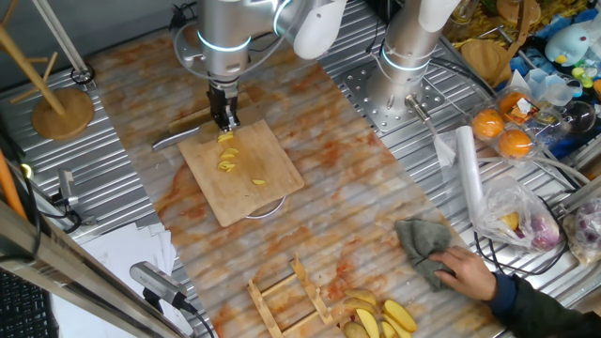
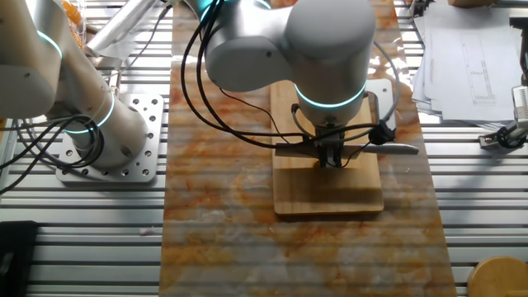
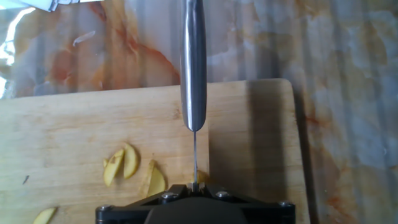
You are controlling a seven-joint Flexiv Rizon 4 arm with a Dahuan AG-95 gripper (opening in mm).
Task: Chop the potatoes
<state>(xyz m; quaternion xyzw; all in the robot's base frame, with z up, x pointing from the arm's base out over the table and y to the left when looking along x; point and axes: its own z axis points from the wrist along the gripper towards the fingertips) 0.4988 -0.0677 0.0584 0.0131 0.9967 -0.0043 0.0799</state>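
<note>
In the first fixed view, a wooden stand (image 1: 58,99) sits at the far left on the ribbed metal table (image 1: 103,202). A marbled orange-and-white mat (image 1: 357,211) covers the table's middle. On the mat lies the bamboo cutting board (image 1: 242,169), and the gripper (image 1: 225,120) hangs over its far edge. The gripper is clamped on a knife (image 1: 188,134); the handle projects to the left of the fingers, low over the board. The potatoes (image 1: 228,155) lie on the board just below the gripper as thin yellow slices, with further slices (image 1: 257,183) nearer the board's centre.

To the right, a second arm base (image 1: 413,47) is bolted to the table. Three oranges (image 1: 502,131) and a plastic bag (image 1: 516,216) lie at the right edge. A person's hand (image 1: 465,272) presses a grey cloth (image 1: 423,246) on the mat. A pile of larger yellow wedges (image 1: 380,319) lies beside a wooden rack (image 1: 291,299) at the bottom.

The other fixed view shows the knife (image 2: 346,149) crosswise under the wrist, over the board (image 2: 328,194); the arm hides the potatoes. Paper sheets (image 2: 470,58) lie at the right.

The hand view looks along the knife's spine (image 3: 193,68). The slices (image 3: 124,163) lie left of the blade on the board (image 3: 68,137). The fingers themselves are visible at the bottom.
</note>
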